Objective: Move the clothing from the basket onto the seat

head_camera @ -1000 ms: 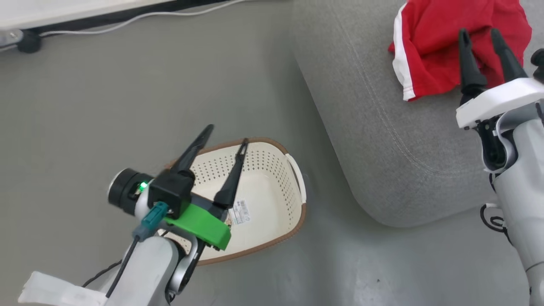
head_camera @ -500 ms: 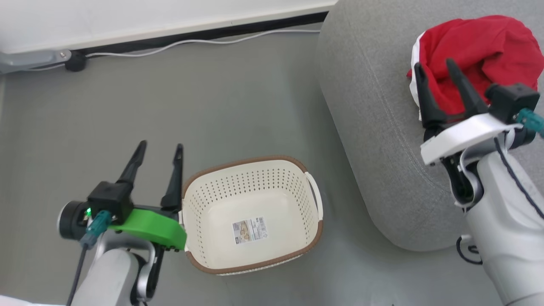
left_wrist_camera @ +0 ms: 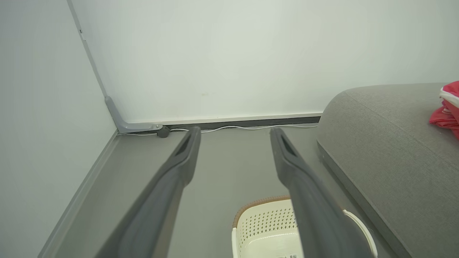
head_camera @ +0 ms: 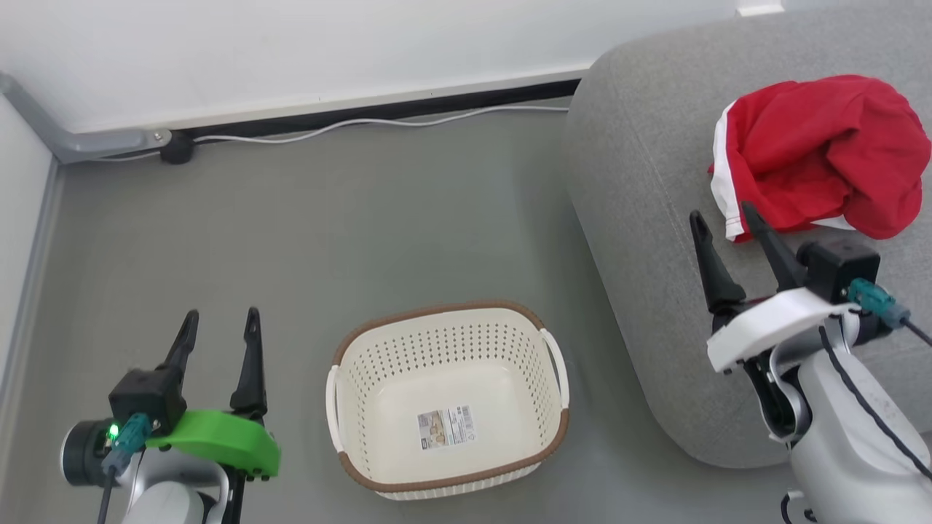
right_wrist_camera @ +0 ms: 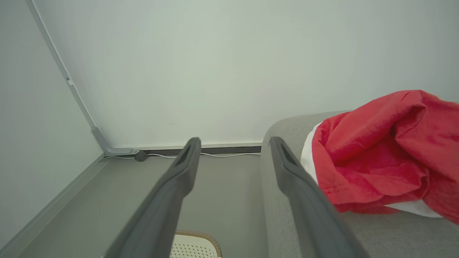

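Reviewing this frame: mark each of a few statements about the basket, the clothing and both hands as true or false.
1. The basket contains nothing but a label sticker. True.
2. The red clothing lies on the floor beside the basket. False: it lies bunched on the grey seat.
3. The left hand is shut on a garment. False: it is open and empty, over the floor to the left of the basket.
4. The right hand is open and holds nothing. True.
5. A cable runs along the foot of the wall. True.
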